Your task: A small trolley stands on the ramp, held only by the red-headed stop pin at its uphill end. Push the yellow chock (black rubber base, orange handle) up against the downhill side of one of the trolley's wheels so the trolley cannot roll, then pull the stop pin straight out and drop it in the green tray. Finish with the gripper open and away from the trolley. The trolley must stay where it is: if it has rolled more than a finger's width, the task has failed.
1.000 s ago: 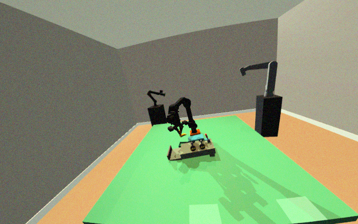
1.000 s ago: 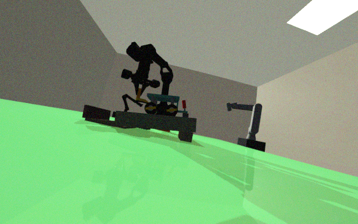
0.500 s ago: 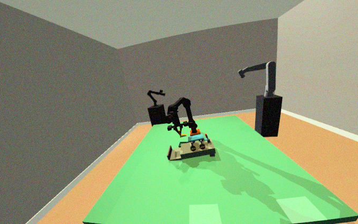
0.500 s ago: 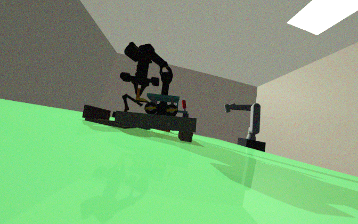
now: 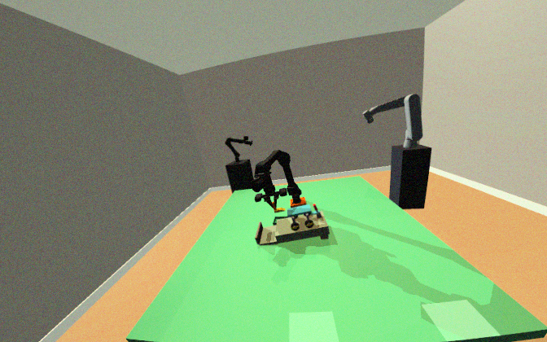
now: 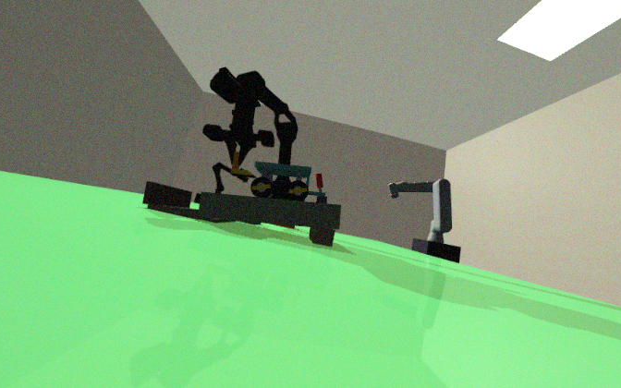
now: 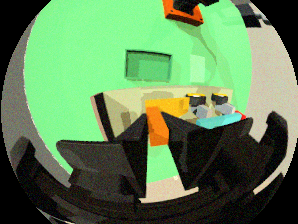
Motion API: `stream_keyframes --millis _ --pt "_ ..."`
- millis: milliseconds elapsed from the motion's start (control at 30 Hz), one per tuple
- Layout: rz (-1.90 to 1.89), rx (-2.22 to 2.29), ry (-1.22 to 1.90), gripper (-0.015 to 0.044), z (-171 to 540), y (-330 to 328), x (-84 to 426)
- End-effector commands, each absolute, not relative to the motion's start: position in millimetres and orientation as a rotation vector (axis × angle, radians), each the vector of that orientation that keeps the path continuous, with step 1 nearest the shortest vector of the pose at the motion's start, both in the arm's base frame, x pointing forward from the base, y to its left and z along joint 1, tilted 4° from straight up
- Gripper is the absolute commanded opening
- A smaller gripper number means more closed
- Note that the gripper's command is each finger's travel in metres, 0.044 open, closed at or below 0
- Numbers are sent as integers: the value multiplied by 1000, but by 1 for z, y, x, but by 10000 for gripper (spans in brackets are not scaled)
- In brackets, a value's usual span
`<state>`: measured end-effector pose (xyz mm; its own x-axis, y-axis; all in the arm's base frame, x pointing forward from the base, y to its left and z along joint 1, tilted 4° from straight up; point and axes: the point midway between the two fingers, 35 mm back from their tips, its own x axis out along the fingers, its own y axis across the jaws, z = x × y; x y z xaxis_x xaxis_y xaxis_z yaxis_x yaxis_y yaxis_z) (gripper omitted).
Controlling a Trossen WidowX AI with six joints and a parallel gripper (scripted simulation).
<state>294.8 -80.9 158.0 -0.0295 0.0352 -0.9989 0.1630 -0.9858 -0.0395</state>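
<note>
My gripper is shut on the orange handle of the yellow chock. The chock is held above the ramp, on the downhill side of the blue trolley. Its yellow end points toward the wheels, higher than the ramp surface; its black base is not clear. The trolley stands on the ramp. The red-headed stop pin stands upright at its uphill end. The green tray lies beyond the ramp in the wrist view.
A black bent bar stands at the ramp's downhill part, close to the chock. An upright end board closes the ramp's low end. The arm's orange base is behind the trolley. Two other arms stand on black pedestals farther back.
</note>
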Motion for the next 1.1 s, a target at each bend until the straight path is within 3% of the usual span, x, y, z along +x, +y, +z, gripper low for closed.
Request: stream_keyframes --millis 0,1067 --pt "-2184 2131 215 0 156 -80 299" --pt "-2184 2130 216 0 94 -75 297"
